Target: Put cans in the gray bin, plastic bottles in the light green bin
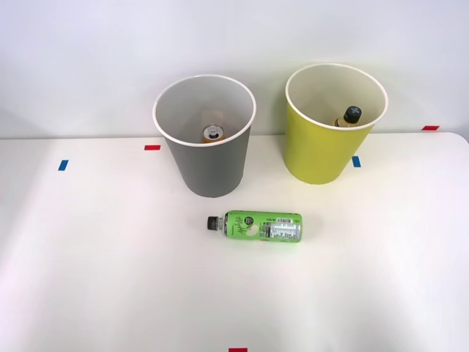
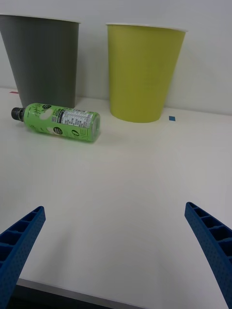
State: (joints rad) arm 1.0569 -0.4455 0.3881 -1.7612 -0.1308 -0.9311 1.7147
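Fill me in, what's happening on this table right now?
It is a sorting job, partly done. A can already sits in the gray bin, and an amber bottle is in the light green bin. The green bottle lies on its side on the table in front of the gray bin. The right gripper is open, holding nothing, well short of that bottle.

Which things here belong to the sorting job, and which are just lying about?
Job:
- green-labelled, black-capped plastic bottle lying on the table
- tall gray bin, can inside
- tall yellow-green bin, black-capped bottle inside
- open right gripper

Lying about:
- red tape marks
- blue tape marks
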